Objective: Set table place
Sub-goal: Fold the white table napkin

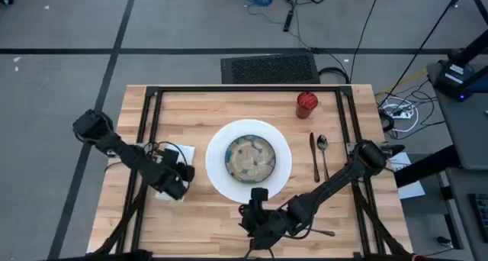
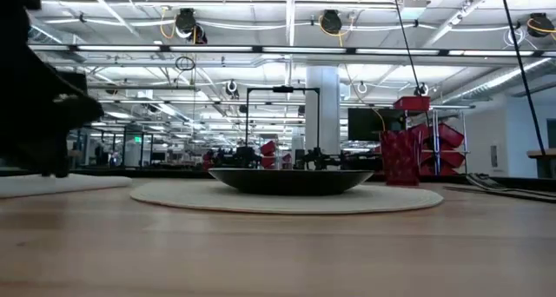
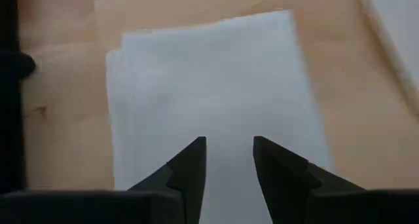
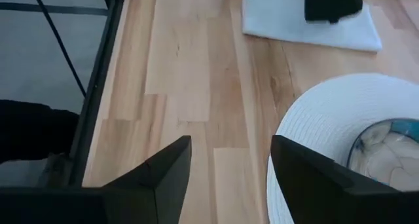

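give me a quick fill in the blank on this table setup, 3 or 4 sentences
1. The bowl sits on the white ____.
2. The left gripper hovers over the white ____.
3. The knife and spoon lie to the placemat's ____ in the high view.
4. The small cup is ____ in colour.

Missing words: placemat; napkin; right; red

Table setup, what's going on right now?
A place setting is being laid out on the table. The white placemat sits mid-table with the speckled bowl on it, the red cup beyond it, and the knife and spoon to its right. The left hand hovers open over the white napkin, left of the placemat. The right hand is open above bare wood at the placemat's near edge, holding nothing. A fork-like utensil lies near the right arm.
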`<state>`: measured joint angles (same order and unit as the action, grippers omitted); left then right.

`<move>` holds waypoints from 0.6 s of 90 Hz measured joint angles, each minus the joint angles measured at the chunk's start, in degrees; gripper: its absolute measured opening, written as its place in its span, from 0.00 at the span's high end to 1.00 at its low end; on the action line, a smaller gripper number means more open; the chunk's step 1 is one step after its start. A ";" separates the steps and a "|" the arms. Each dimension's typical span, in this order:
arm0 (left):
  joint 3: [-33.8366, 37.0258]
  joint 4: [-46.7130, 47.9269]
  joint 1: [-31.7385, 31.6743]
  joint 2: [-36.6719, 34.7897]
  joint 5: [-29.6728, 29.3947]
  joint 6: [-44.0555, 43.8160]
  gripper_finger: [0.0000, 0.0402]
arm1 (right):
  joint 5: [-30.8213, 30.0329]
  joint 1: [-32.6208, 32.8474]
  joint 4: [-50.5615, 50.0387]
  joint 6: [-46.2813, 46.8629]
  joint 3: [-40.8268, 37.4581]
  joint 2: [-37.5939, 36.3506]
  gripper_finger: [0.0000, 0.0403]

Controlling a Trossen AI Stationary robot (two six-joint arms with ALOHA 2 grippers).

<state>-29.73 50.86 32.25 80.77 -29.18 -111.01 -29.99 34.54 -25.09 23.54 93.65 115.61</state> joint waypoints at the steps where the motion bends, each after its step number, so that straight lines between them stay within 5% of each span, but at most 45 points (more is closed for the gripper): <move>1: 0.48 -0.67 -0.42 0.00 -0.27 0.07 0.72 | 0.01 0.01 0.12 -0.17 0.00 0.00 0.51; 18: 5.09 -5.16 -7.25 -0.11 -6.33 0.39 0.72 | 0.03 0.02 0.46 -1.52 0.02 0.00 0.51; 54: 4.28 -8.01 -11.82 -0.06 -7.01 7.96 0.72 | -1.55 0.02 0.17 -0.71 0.02 -0.33 0.51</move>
<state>-25.45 42.85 20.43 80.72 -36.19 -103.05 -31.53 34.57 -24.91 22.82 93.67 115.29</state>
